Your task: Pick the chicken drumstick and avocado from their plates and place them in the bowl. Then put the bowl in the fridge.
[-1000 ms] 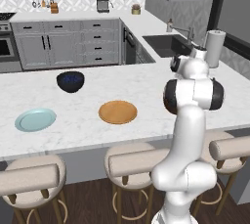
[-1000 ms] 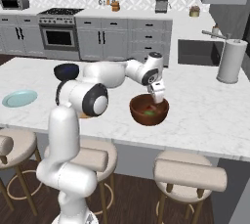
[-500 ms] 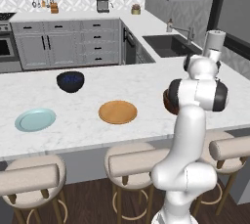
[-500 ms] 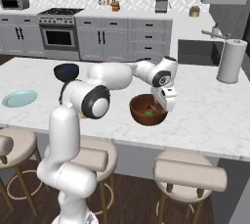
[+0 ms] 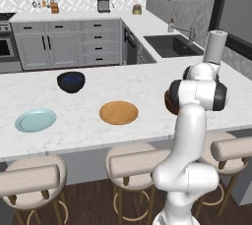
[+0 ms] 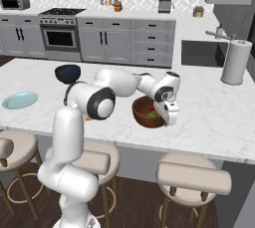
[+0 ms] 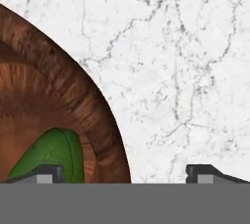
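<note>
The white marble counter [image 5: 93, 121] spreads below the pincer and off to its left. There lie the 2 plates, both bare and well apart from the pincer: the tan wooden plate [image 5: 118, 112] nearer, the pale blue plate [image 5: 35, 120] farthest. The dark navy bowl [image 5: 71, 81] sits behind them. The reddish-brown bowl [image 6: 143, 111] sits right under the pincer [image 7: 124, 173], whose jaws stand wide, straddling the bowl's rim. The avocado [image 7: 53, 152] lies inside, by 1 fingertip [image 7: 45, 173].
</note>
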